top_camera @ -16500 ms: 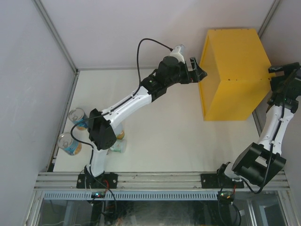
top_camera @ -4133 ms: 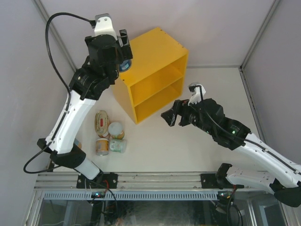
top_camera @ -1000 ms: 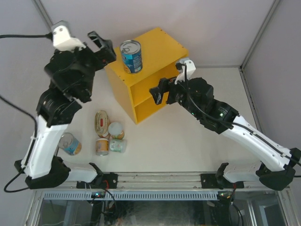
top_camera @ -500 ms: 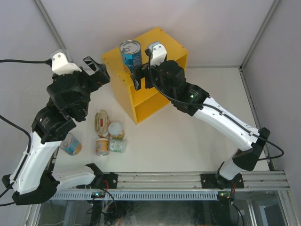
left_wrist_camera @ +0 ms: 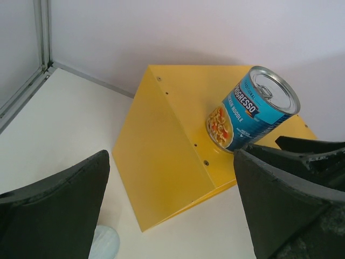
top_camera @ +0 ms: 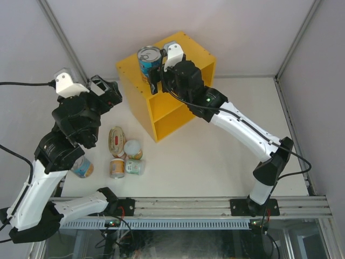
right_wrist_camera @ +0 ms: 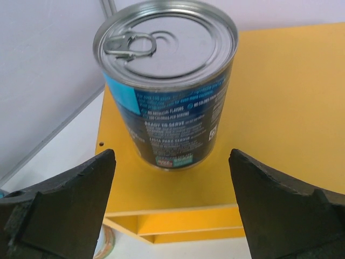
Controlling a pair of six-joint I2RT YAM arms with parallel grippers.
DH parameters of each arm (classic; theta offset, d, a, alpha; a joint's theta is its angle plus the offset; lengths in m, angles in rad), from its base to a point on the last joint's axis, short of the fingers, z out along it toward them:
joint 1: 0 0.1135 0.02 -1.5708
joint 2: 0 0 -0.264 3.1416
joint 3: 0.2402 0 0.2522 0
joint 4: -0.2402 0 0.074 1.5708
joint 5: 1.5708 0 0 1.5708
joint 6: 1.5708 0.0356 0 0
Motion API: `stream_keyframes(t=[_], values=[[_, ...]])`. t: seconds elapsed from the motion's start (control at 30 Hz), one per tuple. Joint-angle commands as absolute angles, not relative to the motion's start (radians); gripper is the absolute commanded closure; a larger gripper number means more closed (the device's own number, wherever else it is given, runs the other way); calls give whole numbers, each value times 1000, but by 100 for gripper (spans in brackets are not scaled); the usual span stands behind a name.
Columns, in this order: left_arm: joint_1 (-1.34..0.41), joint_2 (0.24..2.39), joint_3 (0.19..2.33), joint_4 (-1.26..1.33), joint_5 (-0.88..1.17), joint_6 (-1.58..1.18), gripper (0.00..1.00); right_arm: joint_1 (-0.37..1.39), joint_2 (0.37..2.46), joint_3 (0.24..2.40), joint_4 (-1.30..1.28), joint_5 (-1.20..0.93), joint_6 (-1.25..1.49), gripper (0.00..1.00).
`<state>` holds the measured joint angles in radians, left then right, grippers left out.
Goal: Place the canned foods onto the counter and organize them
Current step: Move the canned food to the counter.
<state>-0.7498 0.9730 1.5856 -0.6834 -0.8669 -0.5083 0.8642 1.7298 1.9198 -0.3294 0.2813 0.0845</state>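
A tall blue-labelled can (top_camera: 149,62) stands upright on the flat top of the yellow counter (top_camera: 188,59). My right gripper (top_camera: 156,81) hovers open just in front of it; in the right wrist view the can (right_wrist_camera: 167,81) lies beyond the fingertips, with only the counter top (right_wrist_camera: 280,108) between them (right_wrist_camera: 172,205). My left gripper (top_camera: 108,89) hangs open and empty left of the counter, looking at the can (left_wrist_camera: 253,113) and the counter side (left_wrist_camera: 172,145). On the table lie an oval tin (top_camera: 116,139), three small cans (top_camera: 133,148) and another blue can (top_camera: 81,166).
The small cans (top_camera: 117,167) (top_camera: 135,166) cluster near the left arm's base. Grey walls close the table at the left, back and right. The counter's two open shelves (top_camera: 178,110) face the front right. A pale lid (left_wrist_camera: 105,243) shows below the left fingers.
The right arm swung left and up from the counter's open front to its top, ending beside the blue can. The left arm drew back, away from the can.
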Motion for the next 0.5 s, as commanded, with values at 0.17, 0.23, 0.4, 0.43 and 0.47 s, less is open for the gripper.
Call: stream_keyframes(t=[0.17, 0.23, 0.4, 0.43, 0.47], values=[[-750, 964, 1539, -577, -893, -512, 1, 839, 1820, 2063, -275, 224, 78, 13], [-749, 970, 1541, -565, -891, -508, 1, 832, 1831, 2075, -270, 217, 77, 12], [-738, 986, 1541, -545, -876, -506, 1, 823, 1855, 2094, -256, 216, 72, 9], [-731, 989, 1542, -546, -866, -513, 1, 818, 1859, 2096, -253, 215, 72, 7], [-722, 990, 1540, -546, -856, -518, 1, 814, 1864, 2099, -251, 214, 73, 6]])
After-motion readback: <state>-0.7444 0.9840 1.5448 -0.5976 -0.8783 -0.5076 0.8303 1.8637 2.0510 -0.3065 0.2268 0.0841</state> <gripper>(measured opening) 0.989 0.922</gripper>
